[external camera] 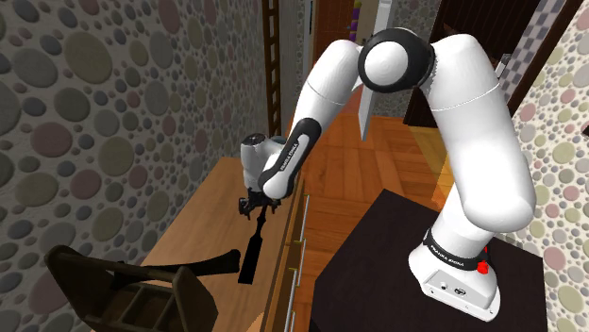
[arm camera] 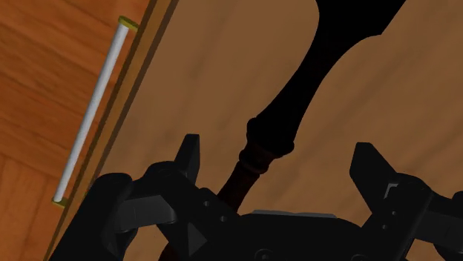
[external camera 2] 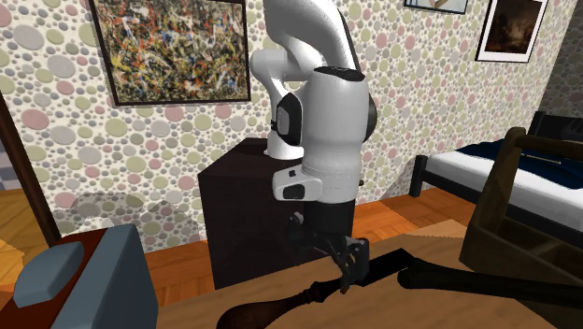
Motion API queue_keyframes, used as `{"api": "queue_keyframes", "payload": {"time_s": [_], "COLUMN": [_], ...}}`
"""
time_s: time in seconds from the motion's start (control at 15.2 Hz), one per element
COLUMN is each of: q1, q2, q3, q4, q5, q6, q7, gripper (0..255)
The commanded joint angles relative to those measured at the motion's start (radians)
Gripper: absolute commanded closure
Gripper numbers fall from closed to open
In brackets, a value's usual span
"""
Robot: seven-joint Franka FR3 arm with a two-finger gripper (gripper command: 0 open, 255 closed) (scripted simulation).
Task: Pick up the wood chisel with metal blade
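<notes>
The chisel point(external camera: 250, 257) lies on a wooden cabinet top point(external camera: 203, 217), dark all over, with a thin reddish-brown neck point(arm camera: 248, 167) widening into a black body point(arm camera: 293, 104). My black gripper point(external camera: 255, 209) hangs low over the thin neck. In the wrist view the gripper point(arm camera: 280, 159) is open, its fingertips point(arm camera: 189, 152) standing well apart. The neck runs between them, nearer one finger, and neither touches it. In the second exterior view the chisel point(external camera 2: 266, 307) stretches from the gripper point(external camera 2: 348, 266) towards that view's lower left.
A dark wooden toolbox point(external camera: 123, 292) stands on the same top past the chisel's wide end, with a black bar point(external camera: 212, 262) lying beside it. A silver drawer handle point(arm camera: 93, 111) runs along the cabinet's front edge. A spotted wall borders the far side. The black stand point(external camera: 378, 273) is alongside.
</notes>
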Motion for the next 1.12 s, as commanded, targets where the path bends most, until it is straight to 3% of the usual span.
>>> {"api": "queue_keyframes", "payload": {"time_s": [0.0, 0.46, 0.53, 1.06], "q1": [0.009, 0.026, 0.027, 0.035], "q2": [0.04, 0.113, 0.114, 0.12], "q3": [-0.011, -0.033, -0.034, -0.038], "q4": [0.028, 0.061, 0.059, 0.056], "q5": [-0.006, -0.021, -0.022, -0.024], "q6": [0.013, 0.055, 0.057, 0.067], "q7": [0.008, 0.021, 0.022, 0.03], "gripper": [0, 0, 255, 255]}}
